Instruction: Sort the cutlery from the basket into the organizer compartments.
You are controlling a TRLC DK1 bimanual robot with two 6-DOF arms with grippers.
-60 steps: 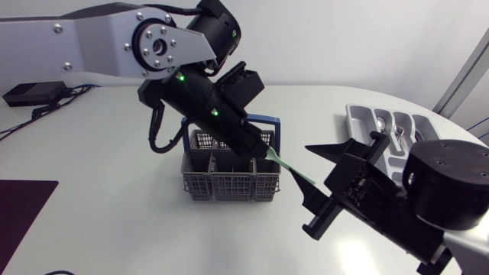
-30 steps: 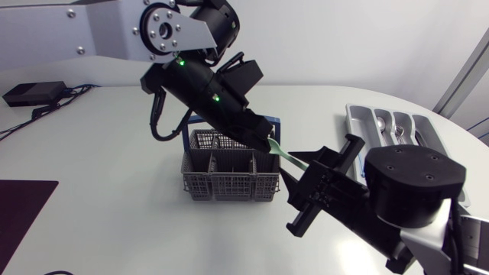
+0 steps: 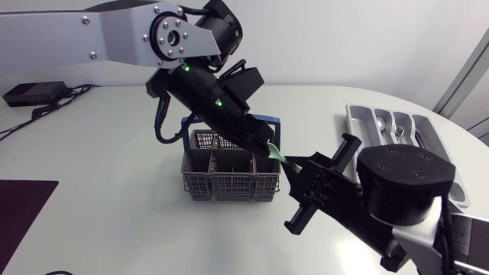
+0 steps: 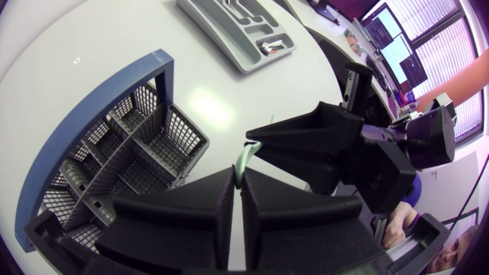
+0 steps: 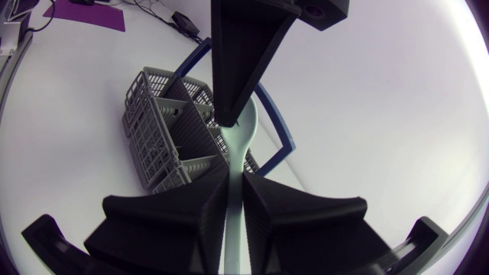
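A pale green spoon (image 3: 285,158) hangs in the air just right of the grey wire basket (image 3: 229,174) with its blue handle. My left gripper (image 3: 267,147) is shut on the bowl end. My right gripper (image 3: 298,173) meets it from the right, and its fingers press both sides of the handle (image 5: 235,202). In the left wrist view the spoon (image 4: 244,162) sticks out ahead of my shut left gripper (image 4: 237,187) into the right gripper (image 4: 257,142). The basket (image 5: 170,130) lies below. The grey organizer (image 3: 359,116) stands at the far right and holds some metal cutlery (image 3: 397,135).
A dark purple mat (image 3: 23,208) lies at the table's front left. A black box (image 3: 30,93) with cables sits at the back left. The organizer (image 4: 229,34) is near the table's right edge, beyond my right arm's bulky wrist (image 3: 397,187).
My right arm has moved left up to the spoon and its fingers have closed from wide apart onto the handle. The left arm shifted slightly right, still gripping the spoon.
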